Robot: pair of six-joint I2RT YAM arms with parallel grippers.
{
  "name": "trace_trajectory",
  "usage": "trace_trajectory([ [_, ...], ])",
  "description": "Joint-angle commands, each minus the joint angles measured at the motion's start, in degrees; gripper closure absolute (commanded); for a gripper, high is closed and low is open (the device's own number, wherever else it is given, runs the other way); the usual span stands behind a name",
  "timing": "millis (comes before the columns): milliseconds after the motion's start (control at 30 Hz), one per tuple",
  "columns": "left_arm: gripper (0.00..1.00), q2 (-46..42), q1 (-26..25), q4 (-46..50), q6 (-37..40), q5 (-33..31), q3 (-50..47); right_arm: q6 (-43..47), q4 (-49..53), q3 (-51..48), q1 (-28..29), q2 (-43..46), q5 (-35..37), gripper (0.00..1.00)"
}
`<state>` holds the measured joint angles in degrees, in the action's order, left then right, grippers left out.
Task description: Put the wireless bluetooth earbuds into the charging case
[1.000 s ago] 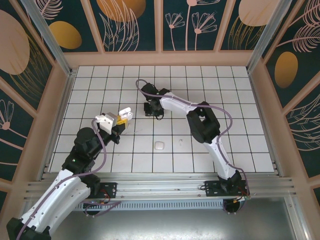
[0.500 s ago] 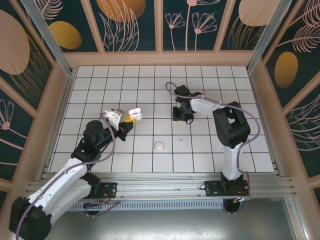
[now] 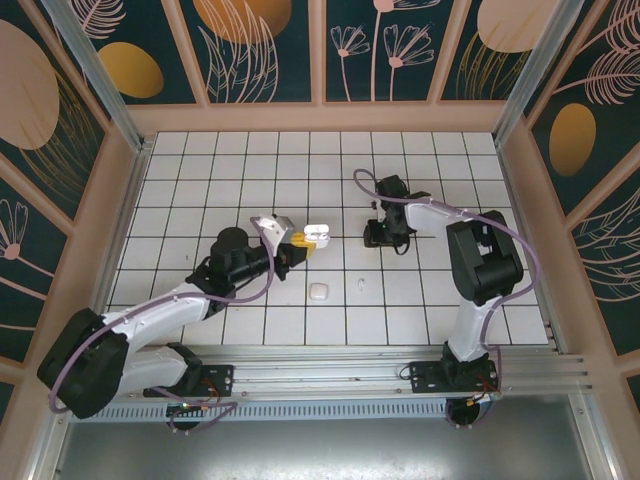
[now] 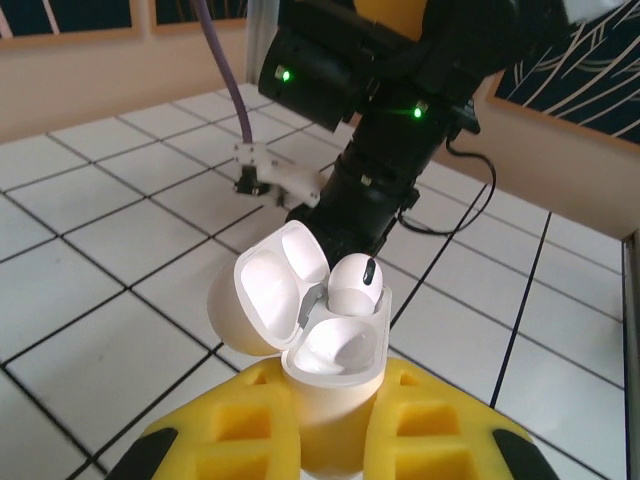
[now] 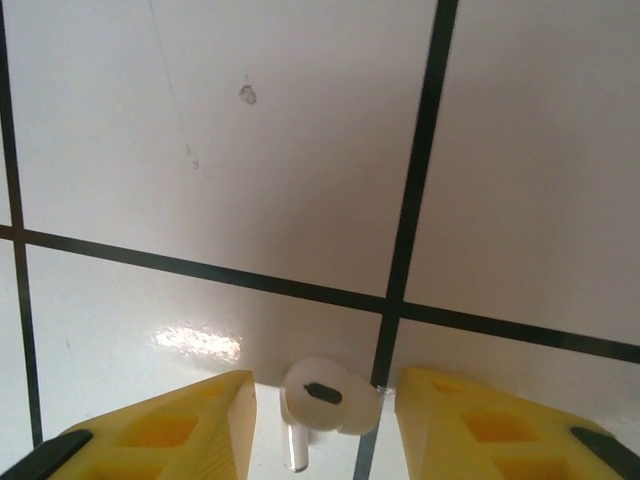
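My left gripper (image 3: 300, 243) is shut on the open charging case (image 3: 316, 233), holding it above the tiles near the middle of the floor. In the left wrist view the yellow fingers (image 4: 250, 430) clamp the case (image 4: 335, 385) upright, lid (image 4: 262, 300) swung to the left. One white earbud (image 4: 352, 287) sits in the far socket; the near socket is hollow. My right gripper (image 3: 381, 240) points down at the floor, right of the case. Its jaws (image 5: 325, 425) stand open around another earbud (image 5: 325, 393) lying on a tile, a gap on each side.
A closed white case (image 3: 318, 291) lies on the floor in front of the held case, with a loose earbud (image 3: 360, 284) just right of it. The right arm's dark body (image 4: 385, 150) looms close behind the held case. Wooden walls (image 3: 130, 160) ring the tiled floor.
My left arm has carried the open case rightward toward the floor's middle. The right arm has swung right and stayed low over the tiles, and its jaws have spread apart.
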<state>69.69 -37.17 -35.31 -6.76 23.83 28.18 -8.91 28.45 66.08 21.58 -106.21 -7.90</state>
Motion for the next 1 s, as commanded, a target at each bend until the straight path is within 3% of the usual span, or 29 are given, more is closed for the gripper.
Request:
trace_trajectory([
  [0,1.0,2.17,-1.11,-10.14,-1.5,1.71,1.37,-0.62,1.2,-2.44,-0.75,3.74,1.86,0.54],
  [167,1.0,7.69,-1.66,-18.39,-0.43,7.86,-0.52,-5.82,2.74,-3.29,-0.94,8.03,4.24,0.52],
  [333,1.0,12.07,-1.8,-26.83,-3.62,11.14,-1.69,-11.46,-0.12,-7.09,-0.94,12.98,2.11,0.51],
  [600,1.0,14.24,-2.51,-27.91,-4.22,9.12,-0.75,-22.63,-5.98,-9.63,0.32,11.36,2.28,0.52],
  [967,1.0,12.42,-2.56,-22.92,-2.64,6.41,-1.47,-23.12,-5.99,-5.73,2.81,5.31,5.92,0.52],
])
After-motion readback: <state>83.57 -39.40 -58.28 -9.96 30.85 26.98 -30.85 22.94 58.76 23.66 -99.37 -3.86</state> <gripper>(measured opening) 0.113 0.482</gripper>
